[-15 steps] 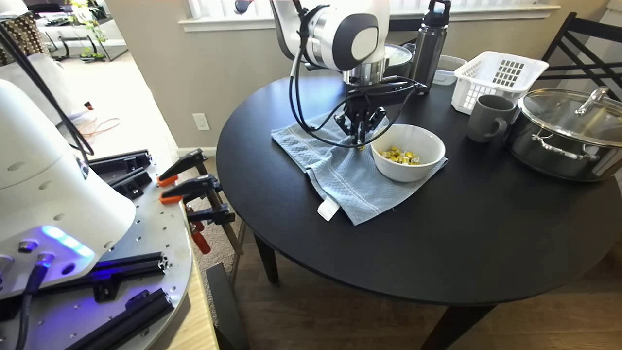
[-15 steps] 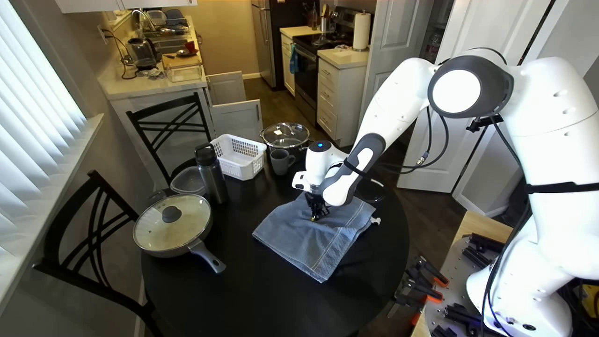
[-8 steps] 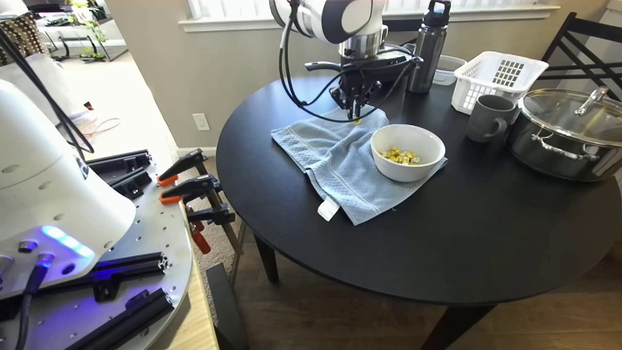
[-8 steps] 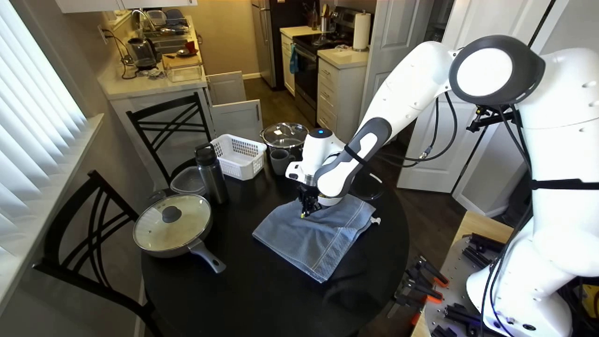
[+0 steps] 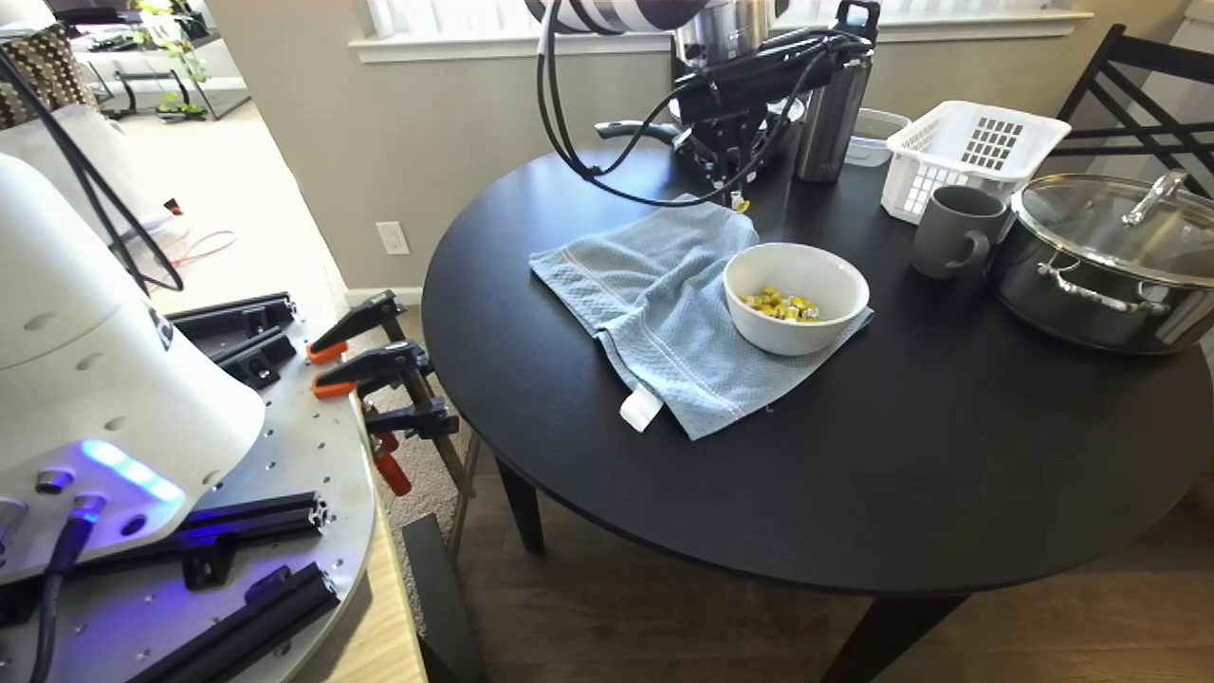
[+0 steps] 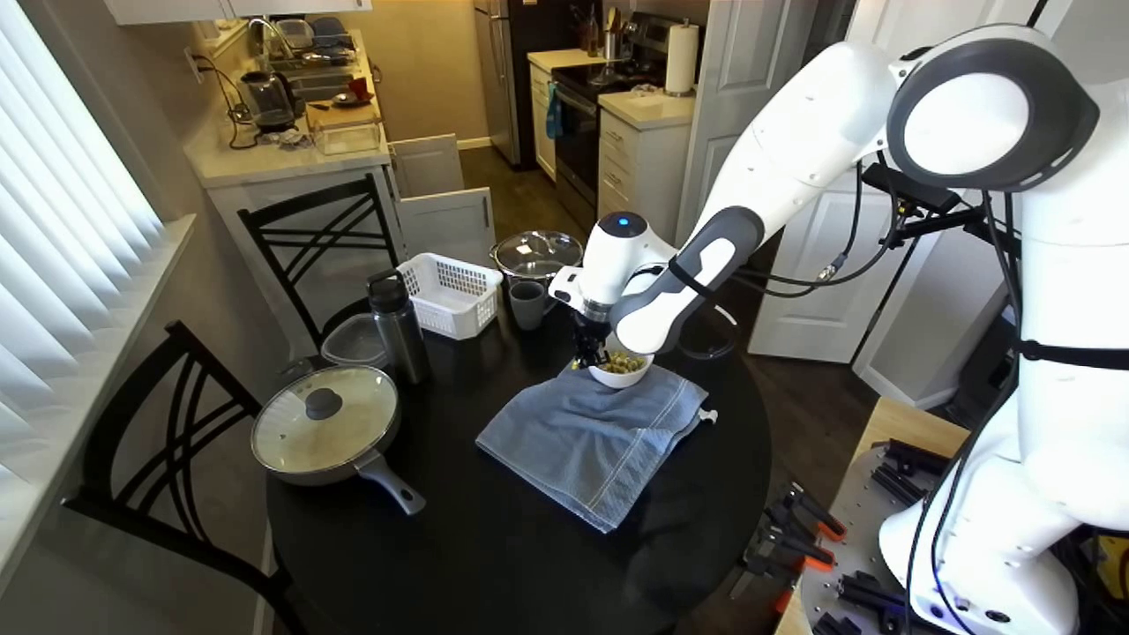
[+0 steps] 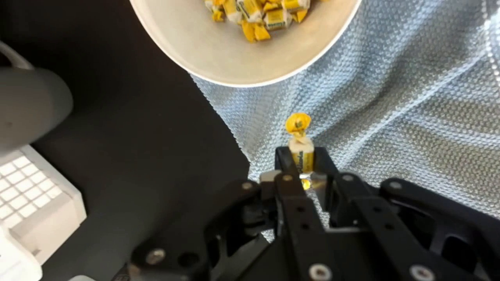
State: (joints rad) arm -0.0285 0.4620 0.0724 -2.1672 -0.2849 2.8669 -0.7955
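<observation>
Candy (image 7: 301,150) in yellow-and-white wrapper is grasped between your jaws, clenched on its two sides, with one twisted end sticking out beyond the tips. What has just changed is the height: the candy looks lifted clear of the blue cloth (image 5: 707,379), so I judge that your grasp is carrying it firmly. Below it, in the wrist view, you see this cloth, and near it the white bowl (image 5: 792,337), where more wrapped candies (image 5: 780,305) are gathered. Compared with half a second ago, the candy appears nearer to the edge of the cloth in both exterior views, and in an exterior view your arm (image 6: 776,168) does not hide the bowl anymore; bowl and cloth keep their places. Farther out, the black table (image 5: 854,474) carries the gray mug (image 5: 956,232), the white basket (image 5: 912,171), the large lidded pot (image 5: 1072,318), the metal bottle (image 6: 401,339) and the lidded frying pan (image 6: 326,441).
</observation>
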